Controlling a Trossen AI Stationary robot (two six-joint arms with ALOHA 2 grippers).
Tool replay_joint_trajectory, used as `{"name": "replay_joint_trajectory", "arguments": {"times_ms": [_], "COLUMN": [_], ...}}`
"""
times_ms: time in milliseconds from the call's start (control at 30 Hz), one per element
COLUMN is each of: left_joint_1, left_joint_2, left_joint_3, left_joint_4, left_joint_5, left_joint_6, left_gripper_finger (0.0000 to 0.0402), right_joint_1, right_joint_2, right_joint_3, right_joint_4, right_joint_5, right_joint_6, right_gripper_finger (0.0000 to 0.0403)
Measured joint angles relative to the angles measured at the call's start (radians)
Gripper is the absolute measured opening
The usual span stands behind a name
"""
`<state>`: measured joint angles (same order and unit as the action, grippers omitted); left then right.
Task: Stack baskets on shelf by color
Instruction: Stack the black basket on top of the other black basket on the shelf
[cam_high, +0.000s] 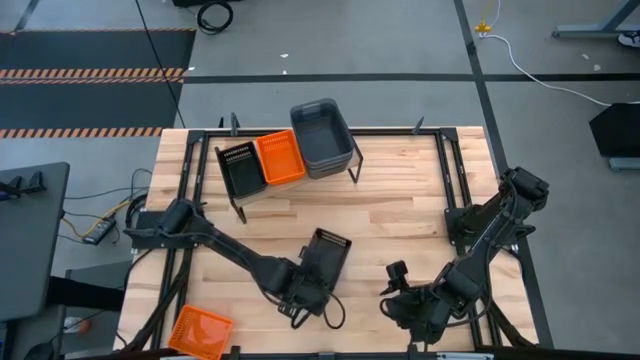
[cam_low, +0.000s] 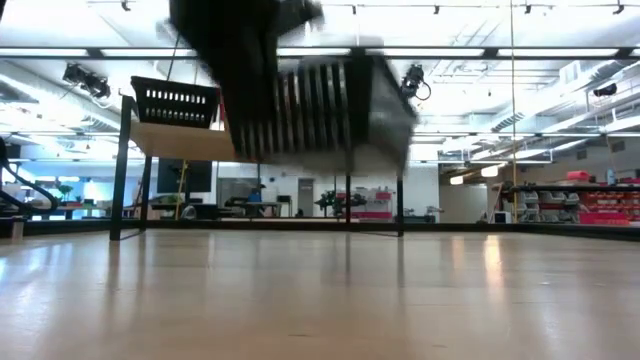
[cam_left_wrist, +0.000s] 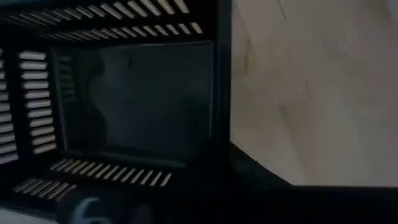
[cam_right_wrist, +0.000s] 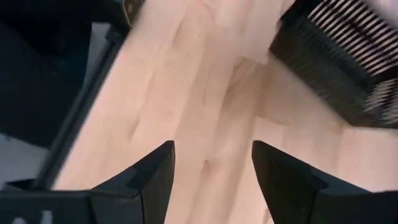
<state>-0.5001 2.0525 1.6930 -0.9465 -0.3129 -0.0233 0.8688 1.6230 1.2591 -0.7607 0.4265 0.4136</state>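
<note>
My left gripper (cam_high: 310, 283) is over the middle of the table, shut on a black slatted basket (cam_high: 330, 254). In the low view that basket (cam_low: 335, 100) hangs blurred in the air. The shelf (cam_high: 345, 165) stands at the table's far side. On its plank sit a black basket (cam_high: 240, 168), an orange basket (cam_high: 281, 158) and a dark-grey bin (cam_high: 325, 138). Another orange basket (cam_high: 200, 331) lies at the table's near left corner. My right gripper (cam_right_wrist: 212, 163) is open above bare wood near the table's near right edge, and it sees the held basket (cam_right_wrist: 339, 56) farther off. My left gripper holds the black basket by its short end wall nearest the wrist (cam_left_wrist: 118, 169), coming from the table's near left side. The fingers themselves are hidden by the basket. The basket is lifted clear of the table (cam_low: 340, 150), with its far end reaching away from the gripper.
Black metal frame rails (cam_high: 455, 170) run around the tabletop. The right arm (cam_high: 490, 235) lies folded along the right side. Open wood (cam_high: 400, 215) stretches between the held basket and the shelf. Cables lie on the floor beyond the table.
</note>
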Motion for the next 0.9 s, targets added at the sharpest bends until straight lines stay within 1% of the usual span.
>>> {"name": "replay_joint_trajectory", "arguments": {"times_ms": [200, 267, 333, 467, 600, 800, 900], "left_joint_1": [-0.002, 0.005, 0.018, 0.056, 0.097, 0.157, 0.181], "left_joint_2": [-0.005, -0.007, -0.007, -0.053, -0.121, -0.247, -0.307], "left_joint_3": [0.344, 0.429, 0.488, 0.508, 0.509, 0.485, 0.444], "left_joint_4": [-0.416, -0.527, -0.629, -0.62, -0.622, -0.628, -0.628], "left_joint_5": [-0.089, -0.112, -0.114, -0.077, -0.079, -0.109, -0.115], "left_joint_6": [-0.134, -0.181, -0.227, -0.235, -0.281, -0.339, -0.353], "left_gripper_finger": [0.0004, 0.0004, 0.0004, 0.0004, 0.0005, 0.0005, 0.0005], "right_joint_1": [-0.009, -0.018, -0.03, -0.064, -0.106, -0.168, -0.194], "right_joint_2": [0.0, 0.0, 0.0, 0.0, 0.0, 0.0, 0.0], "right_joint_3": [0.0, 0.0, 0.0, 0.0, 0.0, 0.0, 0.0], "right_joint_4": [-0.041, -0.044, -0.044, -0.04, -0.035, -0.042, -0.043], "right_joint_5": [0.073, 0.095, 0.118, 0.17, 0.204, 0.206, 0.205], "right_joint_6": [-0.065, -0.097, -0.137, -0.215, -0.256, -0.303, -0.338], "right_gripper_finger": [0.0215, 0.0214, 0.0213, 0.0211, 0.021, 0.021, 0.021]}}
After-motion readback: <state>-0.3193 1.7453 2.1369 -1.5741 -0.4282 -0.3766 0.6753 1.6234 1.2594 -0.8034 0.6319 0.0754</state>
